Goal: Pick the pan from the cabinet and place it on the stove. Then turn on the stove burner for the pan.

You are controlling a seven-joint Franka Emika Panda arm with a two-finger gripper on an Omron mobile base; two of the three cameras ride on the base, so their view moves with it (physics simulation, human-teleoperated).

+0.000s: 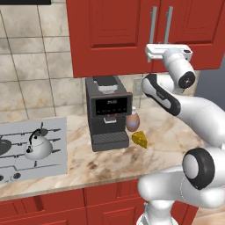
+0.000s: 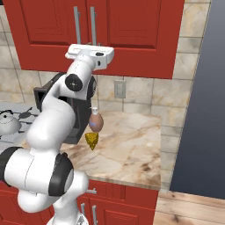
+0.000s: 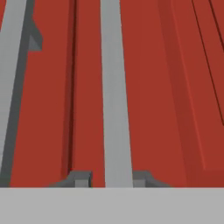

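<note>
1. Gripper [image 1: 166, 44] up high, well above and to the right of the boxy black coffee machine [image 1: 107, 112], nose pressed to the red wall cabinet with raised-panel doors [image 1: 110, 39].
2. Both cabinet doors are shut flat, and the two long vertical silver bar handles sit side by side at the seam between them.
3. From the right base view, the gripper [image 2: 93, 44] meets the lower end of the right-hand silver bar handle [image 2: 93, 24].
4. Close in on the hand view: that bar [image 3: 114, 87] runs straight up the middle, with one dark fingertip [image 3: 81, 179] on its left and the other on its right.
5. The fingers are drawn in narrow about the bar. The right tip looks hard against it and a thin strip of red shows by the left, so I cannot tell whether the squeeze is complete.
6. Left of the coffee machine, on the same beige marble counter [image 1: 176, 127], lies the flat light-grey cooktop with thin black grates [image 1: 57, 132].
7. A domed silver kettle with a black handle [image 1: 37, 147] sits on that cooktop.
8. Just right of the coffee machine stands a small brown rounded object [image 1: 133, 122], with a yellow cheese wedge [image 1: 140, 139] just in front of it.
</note>
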